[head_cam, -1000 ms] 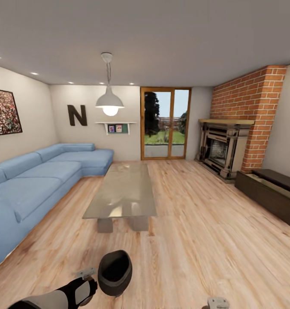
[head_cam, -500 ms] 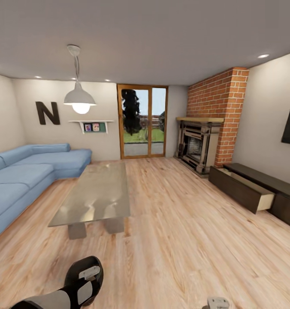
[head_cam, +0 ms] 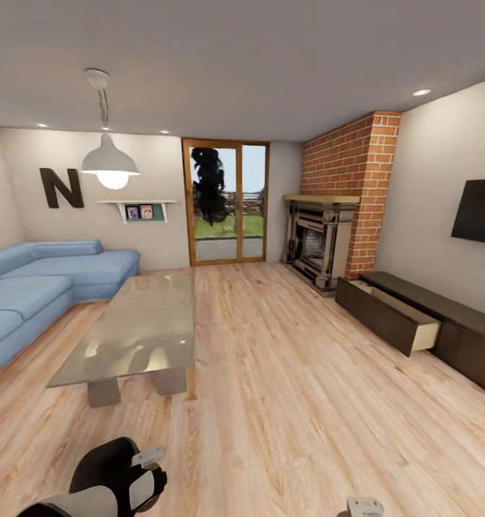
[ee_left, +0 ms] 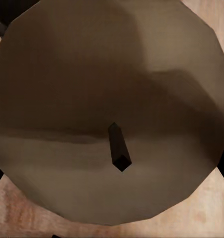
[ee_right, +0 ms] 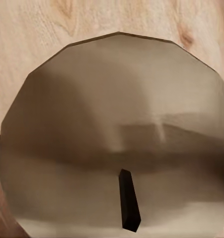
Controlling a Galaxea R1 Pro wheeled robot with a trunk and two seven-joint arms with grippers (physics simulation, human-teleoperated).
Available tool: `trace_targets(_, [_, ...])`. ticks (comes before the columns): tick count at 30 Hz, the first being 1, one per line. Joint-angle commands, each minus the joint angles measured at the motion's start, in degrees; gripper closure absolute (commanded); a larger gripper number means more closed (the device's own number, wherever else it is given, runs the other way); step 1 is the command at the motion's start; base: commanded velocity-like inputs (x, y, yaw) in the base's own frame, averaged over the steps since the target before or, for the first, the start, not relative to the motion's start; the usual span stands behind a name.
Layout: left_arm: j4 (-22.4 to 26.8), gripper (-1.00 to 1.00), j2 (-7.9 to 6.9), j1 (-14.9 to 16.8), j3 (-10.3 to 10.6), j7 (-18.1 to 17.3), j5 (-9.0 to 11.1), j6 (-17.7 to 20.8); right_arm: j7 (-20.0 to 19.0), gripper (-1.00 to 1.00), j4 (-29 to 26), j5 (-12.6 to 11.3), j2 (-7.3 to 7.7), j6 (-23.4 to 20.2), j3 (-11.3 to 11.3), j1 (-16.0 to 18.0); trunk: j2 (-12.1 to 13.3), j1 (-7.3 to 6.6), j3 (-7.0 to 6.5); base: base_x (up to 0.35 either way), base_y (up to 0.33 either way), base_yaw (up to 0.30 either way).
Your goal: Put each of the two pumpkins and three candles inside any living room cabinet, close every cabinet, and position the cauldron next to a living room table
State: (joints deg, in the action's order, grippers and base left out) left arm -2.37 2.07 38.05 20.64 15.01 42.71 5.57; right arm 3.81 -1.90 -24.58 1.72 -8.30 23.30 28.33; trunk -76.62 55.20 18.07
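Note:
The black cauldron [head_cam: 99, 463] sits on the wood floor at the lower left of the head view, a short way from the near end of the glossy grey table [head_cam: 138, 327]. My left gripper [head_cam: 148, 461] hangs just beside the cauldron. In the left wrist view a cream candle [ee_left: 92, 89] with a dark wick sits right against the camera, held off the floor. My right gripper [head_cam: 364, 507] peeks in at the bottom edge, and it holds another candle [ee_right: 116, 114] the same way. The dark-brown cabinet [head_cam: 450, 323] runs along the right wall with one drawer [head_cam: 397, 319] pulled open. The pumpkins are out of view.
A blue sofa [head_cam: 34, 287] lines the left wall. A brick fireplace [head_cam: 321, 240] stands at the back right beside glass doors [head_cam: 228, 201]. A black TV [head_cam: 478, 212] hangs above the cabinet. Open wood floor [head_cam: 285, 388] lies between table and cabinet.
The whole view has swung to the right, so the camera turned. The TV has come into view, and the cauldron has slid left in the picture.

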Motion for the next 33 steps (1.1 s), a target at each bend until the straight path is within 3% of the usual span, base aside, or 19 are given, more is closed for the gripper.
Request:
trace_targets(1, [-0.1, 1.0, 0.04, 0.1, 0.6, 0.1, 0.3, 0.1, 0.2, 1.0, -0.2, -0.5, 0.03, -0.4, 0.5, 0.0, 0.0, 0.01, 0.07, 0.153, -0.289, 0.0])
trace_targets(33, [-0.1, 1.0, 0.13, -0.2, 0.6, 0.1, 0.3, 0.1, 0.2, 1.0, -0.2, -0.5, -0.05, -0.4, 0.6, 0.0, 0.0, 0.01, 0.07, 0.228, -0.223, 0.0])
